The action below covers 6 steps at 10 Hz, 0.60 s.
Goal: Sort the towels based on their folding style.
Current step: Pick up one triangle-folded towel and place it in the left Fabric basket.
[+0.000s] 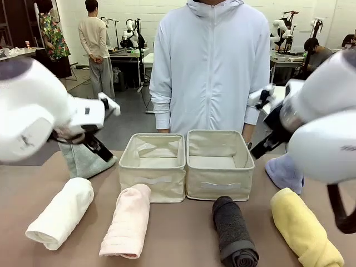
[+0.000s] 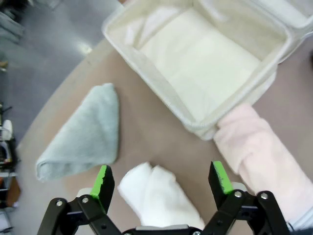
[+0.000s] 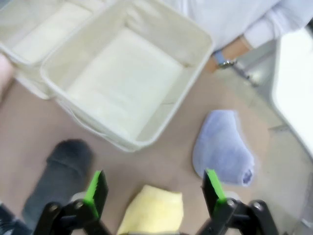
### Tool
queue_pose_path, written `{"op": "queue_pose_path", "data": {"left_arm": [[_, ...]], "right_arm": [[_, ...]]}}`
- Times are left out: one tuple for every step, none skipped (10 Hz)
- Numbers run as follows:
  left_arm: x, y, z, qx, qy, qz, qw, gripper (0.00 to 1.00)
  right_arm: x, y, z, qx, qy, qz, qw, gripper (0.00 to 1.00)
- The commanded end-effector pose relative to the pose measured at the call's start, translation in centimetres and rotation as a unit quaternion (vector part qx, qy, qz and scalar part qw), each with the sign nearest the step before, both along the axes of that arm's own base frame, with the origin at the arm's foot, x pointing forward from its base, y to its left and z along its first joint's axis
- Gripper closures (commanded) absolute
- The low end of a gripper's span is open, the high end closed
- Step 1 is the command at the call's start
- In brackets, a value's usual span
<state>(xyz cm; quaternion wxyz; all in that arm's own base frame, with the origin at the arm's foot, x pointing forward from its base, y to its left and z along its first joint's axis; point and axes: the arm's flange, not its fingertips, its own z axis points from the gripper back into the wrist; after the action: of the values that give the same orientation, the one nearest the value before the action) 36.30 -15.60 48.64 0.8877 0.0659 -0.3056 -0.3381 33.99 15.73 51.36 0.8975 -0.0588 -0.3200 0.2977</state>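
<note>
Front view showed the bins (image 1: 186, 149) empty, sorting seemingly unstarted. Jaws apart, the left gripper (image 2: 163, 178) hung near the green cone left of the bins, the right gripper (image 3: 154, 186) near the blue cone to their right; rising away should follow.

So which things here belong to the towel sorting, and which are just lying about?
Job: white roll, pink roll, dark grey roll, yellow roll, green cone, blue cone; probably also left bin, right bin.
Lying about: background desks, far behind the person.

Bright, even overhead light; soft shadows under towels (image 1: 128, 221); wrist views blurred, edges bowed
</note>
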Motion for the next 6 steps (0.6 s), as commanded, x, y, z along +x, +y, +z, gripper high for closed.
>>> {"op": "queue_pose_path", "data": {"left_arm": [[-3.5,-1.8,7.7,0.055,-0.001,0.001,0.998,0.0],[-4.6,-2.6,10.6,0.074,-0.009,0.003,0.997,0.0],[-5.5,-3.2,12.7,0.084,-0.017,0.005,0.996,0.0],[-6.4,-3.4,14.5,0.088,-0.032,0.014,0.996,0.0],[-7.0,-3.5,14.5,0.101,-0.061,0.017,0.993,0.0],[-7.2,-2.8,14.5,0.078,-0.025,-0.001,0.997,0.0]], "right_arm": [[-3.0,1.1,7.1,-0.027,0.021,-0.026,0.999,0.0],[-4.1,1.5,10.1,-0.034,0.025,-0.029,0.999,0.0],[-5.1,1.9,12.7,-0.037,0.018,-0.041,0.998,0.0],[-6.1,2.3,14.7,-0.049,0.008,-0.054,0.997,0.0],[-6.5,2.6,15.0,-0.104,-0.03,-0.086,0.99,0.0],[-6.9,1.2,14.3,-0.033,0.008,-0.032,0.999,0.0]]}}
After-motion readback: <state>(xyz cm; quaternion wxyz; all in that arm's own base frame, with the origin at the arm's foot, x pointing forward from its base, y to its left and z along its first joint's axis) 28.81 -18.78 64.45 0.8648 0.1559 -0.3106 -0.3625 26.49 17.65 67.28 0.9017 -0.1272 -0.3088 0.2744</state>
